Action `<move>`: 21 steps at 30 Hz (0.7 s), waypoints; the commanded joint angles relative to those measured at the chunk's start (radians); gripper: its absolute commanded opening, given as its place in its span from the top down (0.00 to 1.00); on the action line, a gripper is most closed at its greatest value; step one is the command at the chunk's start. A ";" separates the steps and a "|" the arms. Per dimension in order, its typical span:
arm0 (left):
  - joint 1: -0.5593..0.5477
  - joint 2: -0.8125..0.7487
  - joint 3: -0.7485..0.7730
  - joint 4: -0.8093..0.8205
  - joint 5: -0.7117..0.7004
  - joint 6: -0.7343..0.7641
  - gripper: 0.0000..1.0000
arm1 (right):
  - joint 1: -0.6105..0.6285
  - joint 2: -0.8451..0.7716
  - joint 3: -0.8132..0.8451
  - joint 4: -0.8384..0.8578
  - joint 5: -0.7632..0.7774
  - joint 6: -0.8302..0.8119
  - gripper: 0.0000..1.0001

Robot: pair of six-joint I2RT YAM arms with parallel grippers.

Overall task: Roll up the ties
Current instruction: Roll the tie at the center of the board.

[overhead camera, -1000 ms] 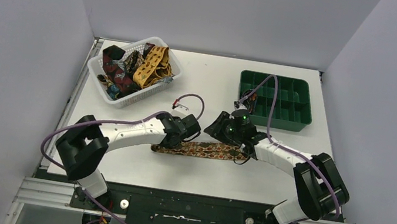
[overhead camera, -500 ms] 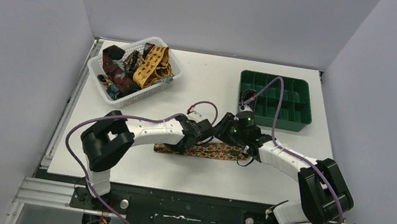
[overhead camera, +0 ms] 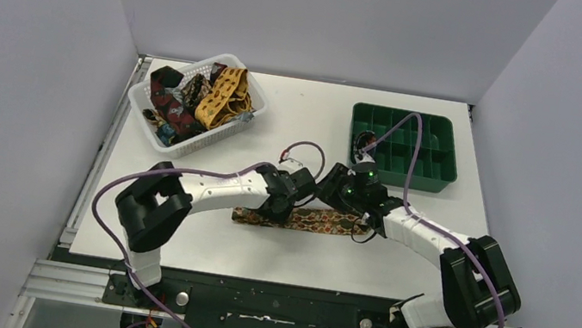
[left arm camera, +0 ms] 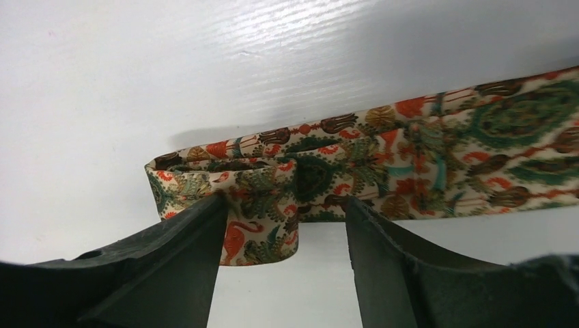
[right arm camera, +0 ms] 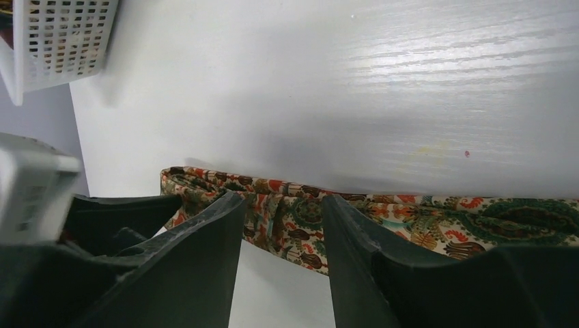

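Note:
One multicolour patterned tie (overhead camera: 322, 221) lies flat across the near middle of the table, part of it under the two arms. Its end is folded over into a short flap (left arm camera: 263, 205). My left gripper (left arm camera: 283, 208) (overhead camera: 305, 194) is open, its tips straddling that flap, which rests against the left finger (left arm camera: 198, 232). My right gripper (right arm camera: 281, 205) (overhead camera: 329, 189) stands close beside it, jaws apart, tips down at the same tie (right arm camera: 437, 219), not squeezing it. More ties (overhead camera: 192, 101) fill the white basket (overhead camera: 137, 97).
The white basket stands at the back left, and its mesh wall (right arm camera: 61, 34) shows in the right wrist view. A green compartment tray (overhead camera: 415, 183) sits at the back right. Purple cables loop above both wrists. The left wrist's housing (right arm camera: 31, 184) is close beside the right fingers.
My left gripper has opened and let go of the folded end. Both grippers have shifted a little to the right along the tie, and the right jaws have widened slightly.

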 commanded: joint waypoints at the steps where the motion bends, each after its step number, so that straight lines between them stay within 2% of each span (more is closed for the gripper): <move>1: 0.014 -0.180 0.002 0.082 0.016 -0.046 0.37 | -0.008 -0.058 -0.002 0.112 -0.053 -0.056 0.52; 6: 0.073 -0.408 -0.155 0.174 0.050 -0.077 0.29 | -0.006 -0.085 -0.050 0.344 -0.128 -0.202 0.39; 8: 0.138 -0.504 -0.252 0.240 0.107 -0.091 0.27 | 0.000 -0.073 -0.068 0.457 -0.201 -0.296 0.24; 10: 0.213 -0.596 -0.357 0.311 0.183 -0.113 0.26 | 0.015 -0.043 -0.049 0.500 -0.314 -0.413 0.17; 16: 0.390 -0.833 -0.652 0.455 0.356 -0.192 0.20 | 0.142 0.111 0.104 0.360 -0.386 -0.784 0.14; 19: 0.485 -0.906 -0.738 0.479 0.445 -0.214 0.19 | 0.223 0.184 0.167 0.320 -0.419 -0.977 0.14; 21: 0.534 -0.945 -0.775 0.482 0.476 -0.222 0.19 | 0.253 0.236 0.202 0.325 -0.486 -1.045 0.14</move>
